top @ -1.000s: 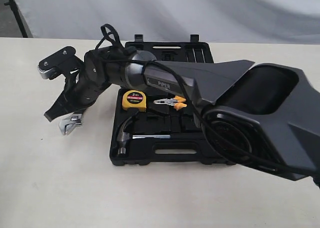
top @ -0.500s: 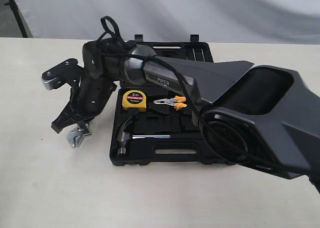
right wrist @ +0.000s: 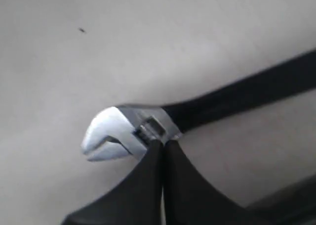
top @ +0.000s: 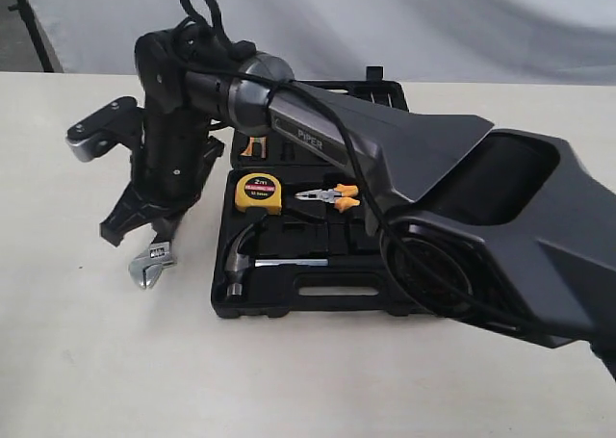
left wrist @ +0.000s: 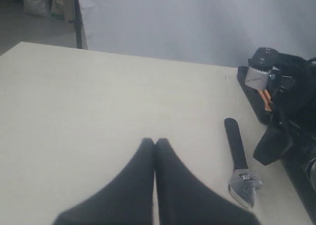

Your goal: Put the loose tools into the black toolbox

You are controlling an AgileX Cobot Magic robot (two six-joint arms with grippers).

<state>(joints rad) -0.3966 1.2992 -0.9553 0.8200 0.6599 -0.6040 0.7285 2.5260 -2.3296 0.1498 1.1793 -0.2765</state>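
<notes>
- Black toolbox (top: 260, 304): moulded case, opened flat, back half near the tabletop's far edge.
- Claw hammer (top: 238, 257): steel head, seated in the toolbox's front half.
- Adjustable wrench (top: 152, 263): black handle, silver jaws, flat on the tabletop, just beside the toolbox toward the left edge.

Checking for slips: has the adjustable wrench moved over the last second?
Yes. In the exterior view the adjustable wrench has shifted lower in the picture and slightly nearer the black toolbox, which has stayed put.
</notes>
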